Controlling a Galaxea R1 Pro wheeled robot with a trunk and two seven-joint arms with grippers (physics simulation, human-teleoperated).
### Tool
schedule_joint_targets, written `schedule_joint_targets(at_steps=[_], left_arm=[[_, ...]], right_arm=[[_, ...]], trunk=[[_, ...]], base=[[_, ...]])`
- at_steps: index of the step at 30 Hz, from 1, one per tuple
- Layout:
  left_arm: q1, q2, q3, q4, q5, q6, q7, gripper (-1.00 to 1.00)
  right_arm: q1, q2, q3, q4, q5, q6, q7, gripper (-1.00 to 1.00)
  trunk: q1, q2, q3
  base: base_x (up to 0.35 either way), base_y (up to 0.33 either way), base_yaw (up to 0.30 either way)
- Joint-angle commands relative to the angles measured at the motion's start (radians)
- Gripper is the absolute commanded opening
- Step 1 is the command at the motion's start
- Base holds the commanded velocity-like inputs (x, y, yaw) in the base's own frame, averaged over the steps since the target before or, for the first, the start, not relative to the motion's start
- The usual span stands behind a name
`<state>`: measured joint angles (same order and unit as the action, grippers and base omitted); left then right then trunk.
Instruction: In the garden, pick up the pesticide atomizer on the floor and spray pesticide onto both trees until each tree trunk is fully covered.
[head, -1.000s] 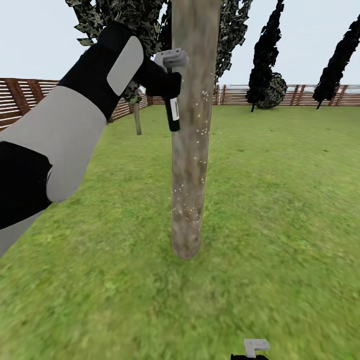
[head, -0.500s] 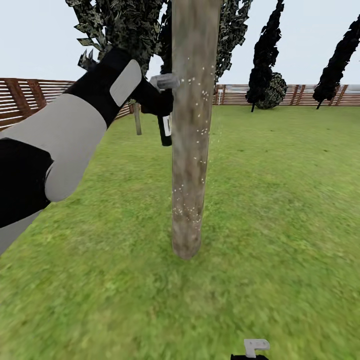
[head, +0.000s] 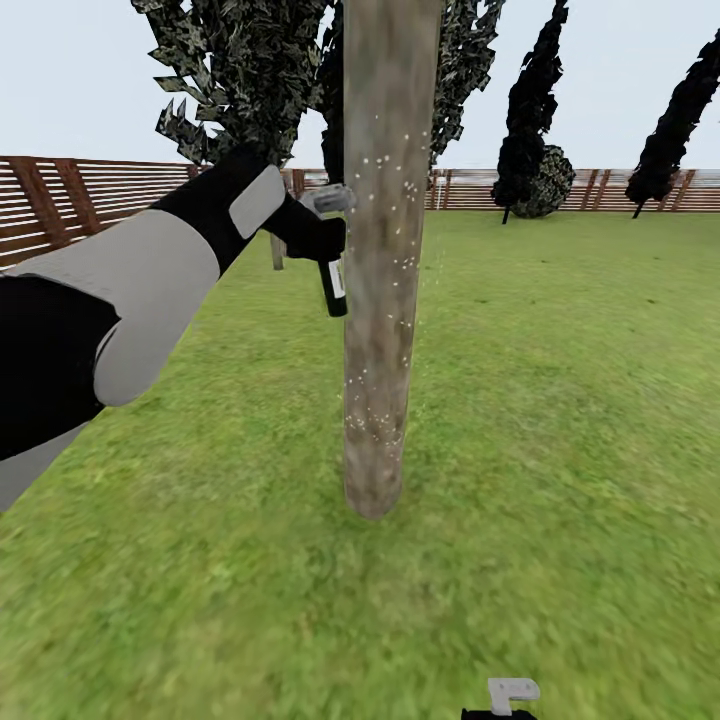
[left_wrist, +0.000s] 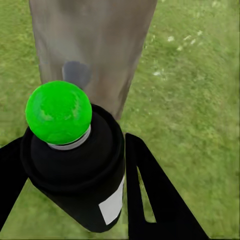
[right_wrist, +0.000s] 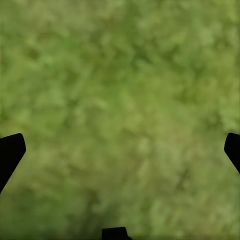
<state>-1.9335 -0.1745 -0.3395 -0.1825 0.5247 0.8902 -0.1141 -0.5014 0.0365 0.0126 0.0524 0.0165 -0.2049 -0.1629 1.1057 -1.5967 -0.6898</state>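
Observation:
A thick grey-brown tree trunk stands straight ahead on the lawn, dotted with tiny white specks. My left gripper is shut on the pesticide atomizer, a slim black bottle with a whitish label. My left wrist's grey bracket sits right beside the trunk's left side. In the left wrist view the atomizer shows a green round top between my black fingers, with the trunk close behind. My right gripper hangs open over bare grass.
A brown slatted fence runs along the back of the lawn. Dark narrow cypress-like trees stand at the back right. A thinner, farther grey trunk peeks out behind my left gripper. Grass surrounds the near trunk.
My left arm has come down along the trunk with the atomizer, and the wrist's grey bracket has dropped from well above the fence line to about level with it. The right arm has not moved.

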Motion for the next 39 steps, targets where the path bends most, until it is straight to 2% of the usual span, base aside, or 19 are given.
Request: schedule_joint_targets(at_steps=[1,6,8,12,14,17,18,20,22,24,26,27,31,33,34,35,39], left_arm=[[0.005,0.0,-0.003,0.004,-0.014,-0.001,-0.035,-1.0],[0.116,0.0,-0.003,0.108,-0.017,-0.147,-0.062,-1.0],[0.161,0.0,-0.003,0.122,-0.019,-0.187,-0.063,-1.0],[0.263,0.0,-0.004,0.128,-0.02,-0.223,-0.064,-1.0],[0.339,0.0,-0.004,0.129,-0.02,-0.312,-0.066,-1.0],[0.408,0.0,-0.005,0.129,-0.02,-0.361,-0.091,-1.0],[0.443,0.0,-0.004,0.129,-0.02,-0.394,-0.108,-1.0],[0.547,0.0,-0.004,0.14,-0.021,-0.543,-0.122,-1.0],[0.624,0.0,-0.003,0.147,-0.022,-0.606,-0.125,-1.0],[0.753,0.0,-0.003,0.15,-0.023,-0.745,-0.126,-1.0],[0.854,0.0,-0.003,0.15,-0.025,-0.803,-0.127,-1.0],[0.877,0.0,-0.002,0.15,-0.037,-0.813,-0.127,-1.0],[0.913,0.0,-0.001,0.15,-0.139,-0.832,-0.126,-1.0],[0.954,0.0,0.0,0.15,-0.275,-0.944,-0.124,-1.0],[0.962,0.0,0.0,0.15,-0.309,-0.979,-0.124,-1.0],[0.966,0.0,0.0,0.15,-0.327,-0.997,-0.124,-1.0],[0.97,0.009,0.0,0.15,-0.343,-1.013,-0.126,-1.0]], right_arm=[[-0.002,0.0,0.001,0.004,0.002,-0.007,-0.004,1.0],[-0.002,0.0,0.001,0.004,0.002,-0.007,-0.004,1.0],[-0.001,0.0,0.001,0.004,0.002,-0.007,-0.004,1.0],[-0.002,0.0,0.001,0.004,0.002,-0.007,-0.003,1.0],[-0.001,0.0,0.002,0.004,0.002,-0.007,-0.003,1.0],[0.002,0.0,0.002,0.004,0.002,-0.007,-0.003,1.0],[0.003,0.001,0.002,0.004,0.002,-0.007,-0.004,1.0],[0.004,0.002,0.003,0.004,0.002,-0.007,-0.004,1.0],[0.004,0.002,0.003,0.004,0.002,-0.007,-0.004,1.0],[0.005,0.002,0.003,0.004,0.002,-0.007,-0.003,1.0],[0.006,0.002,0.003,0.004,0.002,-0.007,-0.003,1.0],[0.006,0.002,0.003,0.004,0.002,-0.007,-0.003,1.0],[0.007,0.002,0.003,0.004,0.002,-0.007,-0.002,1.0],[0.009,0.002,0.003,0.004,0.002,-0.007,-0.003,1.0],[0.009,0.002,0.003,0.004,0.002,-0.007,-0.003,1.0],[0.009,0.002,0.003,0.004,0.002,-0.007,-0.003,1.0],[0.009,0.002,0.003,0.004,0.002,-0.007,-0.003,1.0]], trunk=[[0.0,-0.001,-0.001],[0.0,-0.001,-0.001],[0.0,-0.001,-0.001],[0.0,-0.001,-0.001],[0.0,-0.001,-0.001],[0.0,-0.001,-0.001],[0.0,-0.001,-0.001],[0.0,-0.001,-0.001],[0.0,-0.001,-0.001],[0.0,-0.001,-0.001],[0.0,-0.001,-0.001],[0.0,-0.001,-0.001],[0.0,-0.001,-0.001],[0.0,-0.001,-0.001],[0.0,-0.001,-0.001],[0.0,-0.001,-0.001],[0.0,-0.001,-0.001]], base=[[0.0,0.0,0.0],[0.0,0.0,0.0],[0.0,0.0,0.0],[0.0,0.0,0.0],[0.0,0.0,0.0],[0.0,0.0,0.0],[0.0,0.0,0.0],[0.0,0.0,0.0],[0.0,0.0,0.0],[0.0,0.0,0.0],[0.0,0.0,0.0],[0.0,0.0,0.0],[0.02,0.061,0.0],[0.162,0.179,0.0],[0.214,0.227,0.0],[0.226,0.25,0.0],[0.142,0.307,-0.008]])
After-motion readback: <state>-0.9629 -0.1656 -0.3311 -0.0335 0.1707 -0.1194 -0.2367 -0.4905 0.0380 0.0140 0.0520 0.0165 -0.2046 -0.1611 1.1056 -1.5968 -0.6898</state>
